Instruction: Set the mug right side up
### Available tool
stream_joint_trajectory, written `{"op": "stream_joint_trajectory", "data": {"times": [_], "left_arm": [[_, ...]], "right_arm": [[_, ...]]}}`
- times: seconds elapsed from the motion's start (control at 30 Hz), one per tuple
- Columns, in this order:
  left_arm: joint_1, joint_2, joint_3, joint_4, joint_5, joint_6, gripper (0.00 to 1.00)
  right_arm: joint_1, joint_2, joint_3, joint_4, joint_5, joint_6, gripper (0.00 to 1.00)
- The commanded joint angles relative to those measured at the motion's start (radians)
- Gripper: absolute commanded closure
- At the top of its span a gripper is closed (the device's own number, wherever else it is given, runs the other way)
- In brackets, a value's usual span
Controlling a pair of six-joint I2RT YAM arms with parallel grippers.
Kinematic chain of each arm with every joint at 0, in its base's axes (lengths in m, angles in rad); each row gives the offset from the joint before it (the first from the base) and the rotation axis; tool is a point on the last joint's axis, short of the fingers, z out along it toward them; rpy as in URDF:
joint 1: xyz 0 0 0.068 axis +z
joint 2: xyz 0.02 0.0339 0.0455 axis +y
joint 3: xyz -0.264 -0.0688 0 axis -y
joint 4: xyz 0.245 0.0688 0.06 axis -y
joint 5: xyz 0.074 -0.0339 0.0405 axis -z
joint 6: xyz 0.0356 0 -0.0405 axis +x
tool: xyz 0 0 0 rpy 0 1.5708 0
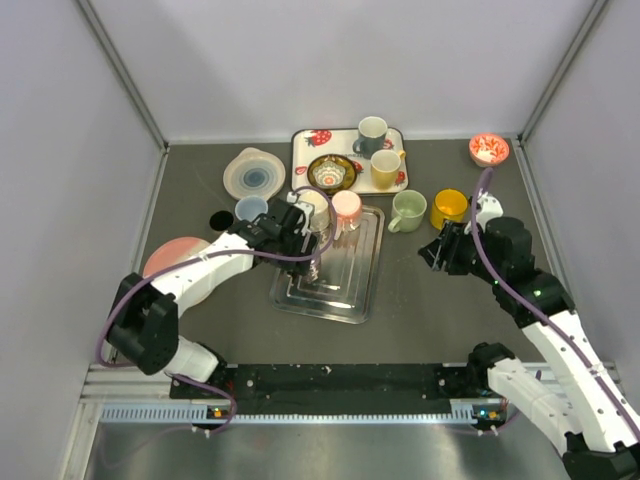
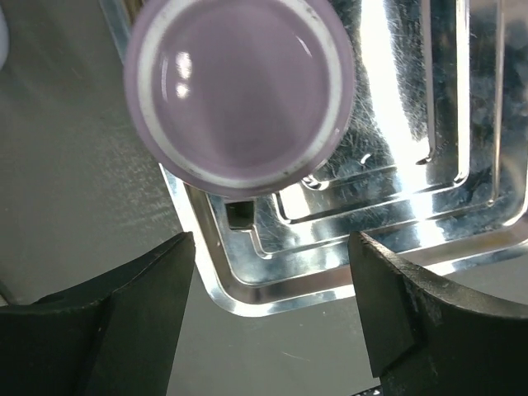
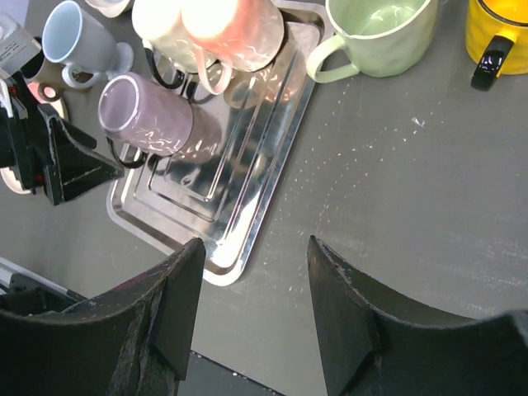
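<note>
Three mugs stand upside down on the silver tray: a lilac mug, a cream mug and a pink mug. In the left wrist view the lilac mug shows its flat base, standing on the tray's corner. My left gripper is open and empty, just short of this mug, over the tray's left edge; it also shows in the top view. My right gripper is open and empty above bare table right of the tray, as the right wrist view shows.
Upright mugs stand around: green, yellow, blue. A strawberry tray at the back holds two mugs and a bowl. A glass lid, a pink plate and a red bowl lie nearby.
</note>
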Motion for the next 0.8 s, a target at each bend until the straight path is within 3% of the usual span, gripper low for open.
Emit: {"op": "stream_joint_trajectory", "data": {"times": [0.0, 0.23, 0.37, 0.67, 0.77], "left_arm": [[0.036, 0.029, 0.048, 0.018, 0.003, 0.048, 0.21], [0.055, 0.092, 0.073, 0.045, 0.032, 0.067, 0.31], [0.063, 0.118, 0.106, 0.044, 0.072, 0.073, 0.44], [0.063, 0.152, 0.126, 0.032, 0.085, 0.08, 0.58], [0.063, 0.162, 0.123, 0.035, 0.095, 0.076, 0.67]], "right_arm": [[0.006, 0.002, 0.005, 0.028, -0.026, 0.003, 0.47], [0.005, 0.012, -0.003, 0.037, -0.032, 0.008, 0.47], [0.005, 0.015, -0.012, 0.045, -0.033, 0.011, 0.47], [0.005, 0.03, -0.003, 0.051, -0.033, 0.002, 0.47], [0.006, 0.032, -0.006, 0.051, -0.033, 0.002, 0.47]]}}
